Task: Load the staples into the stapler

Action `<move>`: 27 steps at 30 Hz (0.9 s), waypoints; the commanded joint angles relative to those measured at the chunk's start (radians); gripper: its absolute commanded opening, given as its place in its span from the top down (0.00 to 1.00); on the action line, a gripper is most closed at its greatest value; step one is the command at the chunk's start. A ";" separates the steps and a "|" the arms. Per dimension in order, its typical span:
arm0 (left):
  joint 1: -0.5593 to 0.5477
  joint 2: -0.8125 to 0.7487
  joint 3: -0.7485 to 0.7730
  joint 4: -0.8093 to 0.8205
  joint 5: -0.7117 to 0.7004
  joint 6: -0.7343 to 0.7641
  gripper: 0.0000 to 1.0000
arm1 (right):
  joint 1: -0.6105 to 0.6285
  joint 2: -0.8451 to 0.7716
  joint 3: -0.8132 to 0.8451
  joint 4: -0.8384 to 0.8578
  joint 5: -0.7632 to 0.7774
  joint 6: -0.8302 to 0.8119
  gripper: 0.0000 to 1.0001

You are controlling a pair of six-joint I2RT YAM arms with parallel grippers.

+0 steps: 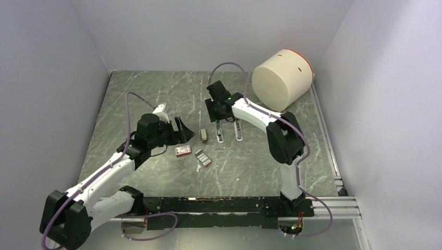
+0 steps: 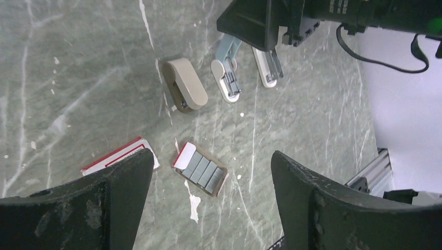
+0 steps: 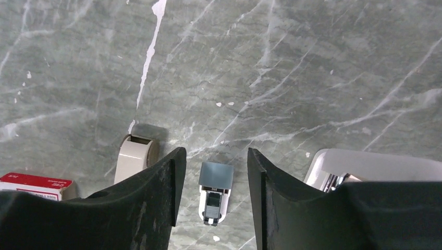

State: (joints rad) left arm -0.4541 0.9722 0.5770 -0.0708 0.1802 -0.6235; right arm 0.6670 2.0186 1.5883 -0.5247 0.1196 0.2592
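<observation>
The left end effector (image 2: 212,156) loomed closest, its two dark fingers (image 2: 104,203) spread wide and holding nothing. Below that gap, flat on the marbled worktop (image 2: 78,78), lay the staples (image 2: 200,169). They were grey strips packed side by side with a red-and-white end, just beside the little red box (image 2: 117,156) and touching neither finger. Farther off, the right end effector (image 3: 215,156) hung over the white stapler (image 3: 213,195), its jaws partly parted, a gap showing on each side, gripping nothing. A beige piece (image 3: 133,156) lay near on the stapler's left, and another white piece (image 3: 365,164) on its right.
</observation>
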 commanded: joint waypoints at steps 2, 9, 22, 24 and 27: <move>0.005 0.052 0.029 0.027 0.093 0.030 0.12 | 0.003 0.037 0.045 -0.040 -0.013 -0.004 0.53; 0.004 0.108 0.031 0.042 0.138 0.019 0.04 | 0.002 0.046 0.047 -0.068 -0.009 0.014 0.70; -0.069 0.283 0.102 0.170 0.160 -0.094 0.53 | 0.002 -0.096 -0.082 0.018 0.154 0.068 0.79; -0.097 0.330 0.122 0.197 0.143 -0.117 0.58 | 0.001 -0.108 -0.115 0.037 0.167 0.084 0.79; -0.139 0.415 0.166 0.221 0.124 -0.138 0.59 | -0.001 -0.117 -0.152 0.071 0.169 0.103 0.79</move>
State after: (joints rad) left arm -0.5461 1.3056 0.6746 0.0608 0.3168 -0.7105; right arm 0.6693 1.9350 1.4796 -0.5117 0.2447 0.3256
